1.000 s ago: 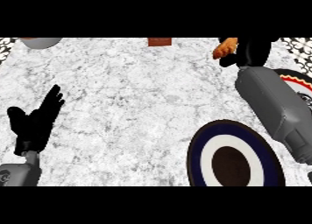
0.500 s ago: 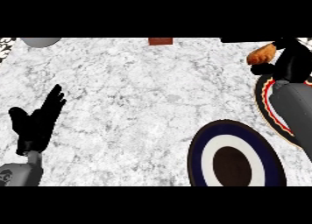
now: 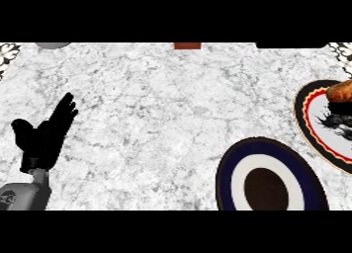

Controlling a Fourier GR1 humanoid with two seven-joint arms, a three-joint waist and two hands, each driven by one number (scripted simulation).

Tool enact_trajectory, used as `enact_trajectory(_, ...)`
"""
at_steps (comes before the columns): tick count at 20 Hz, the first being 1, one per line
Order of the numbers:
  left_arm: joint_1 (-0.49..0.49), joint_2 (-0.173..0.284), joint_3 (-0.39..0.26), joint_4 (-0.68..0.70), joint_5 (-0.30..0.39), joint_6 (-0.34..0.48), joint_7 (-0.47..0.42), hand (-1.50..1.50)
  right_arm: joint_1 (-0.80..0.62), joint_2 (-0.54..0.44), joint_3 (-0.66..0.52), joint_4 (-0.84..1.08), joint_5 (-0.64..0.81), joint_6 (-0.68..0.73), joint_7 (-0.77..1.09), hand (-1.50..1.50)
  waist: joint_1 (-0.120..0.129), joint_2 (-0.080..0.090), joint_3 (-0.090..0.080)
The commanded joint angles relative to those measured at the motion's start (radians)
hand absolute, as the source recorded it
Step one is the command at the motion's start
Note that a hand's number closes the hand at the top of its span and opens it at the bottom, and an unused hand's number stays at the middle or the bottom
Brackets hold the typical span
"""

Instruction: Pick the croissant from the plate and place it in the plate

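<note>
At the left edge the left robot hand [image 3: 46,132] rests open over the marble bench [image 3: 171,108], fingers straight and pointing up, holding nothing. Along the far edge sit a grey object [image 3: 53,45] and a small brown block [image 3: 187,45], both well clear of the work. Lower right of centre lies the navy plate [image 3: 241,163] with its white ring and dark middle — bare, and by my reading not the place the pastry is meant to go. Just beside it, at the right edge, is the red-rimmed plate [image 3: 307,118] with a black figure printed on it, and the croissant [image 3: 344,90] shows over that plate's upper part, a dark shape just under it. The right robot hand is that dark shape, still holding the croissant. To do this step well, the carry should be short and low — bring the croissant toward the near side until it hangs over the red-rimmed plate's middle, not its rim, then lower before letting go so it does not roll onto the bench.
</note>
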Motion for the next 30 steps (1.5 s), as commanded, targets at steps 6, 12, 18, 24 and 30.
enact_trajectory(6,-0.008,-0.044,-0.02,0.02,-0.037,0.007,-0.026,0.0,0.11,0.03,-0.179,0.078,-0.293,0.193,-0.311,-1.5,0.016,0.007,0.002)
enact_trajectory(12,-0.096,-0.013,0.038,0.079,-0.029,-0.02,0.0,0.0,0.092,-0.027,-0.266,0.11,-0.288,0.189,-0.553,-1.5,0.013,0.007,0.001)
enact_trajectory(18,-0.009,-0.026,0.034,0.052,-0.035,-0.012,-0.038,0.0,0.127,0.043,-0.327,-0.175,-0.411,0.153,-0.706,-1.5,0.0,-0.004,0.0)
enact_trajectory(24,-0.019,-0.008,0.045,0.025,-0.025,-0.033,0.006,0.0,0.211,0.063,-0.453,-0.344,-0.604,0.24,-0.587,-1.5,-0.008,-0.005,0.0)
enact_trajectory(30,-0.027,-0.067,0.009,-0.02,-0.053,0.0,0.045,0.0,0.312,0.108,-0.553,-0.365,-0.765,0.39,-0.65,-1.5,0.007,0.002,0.001)
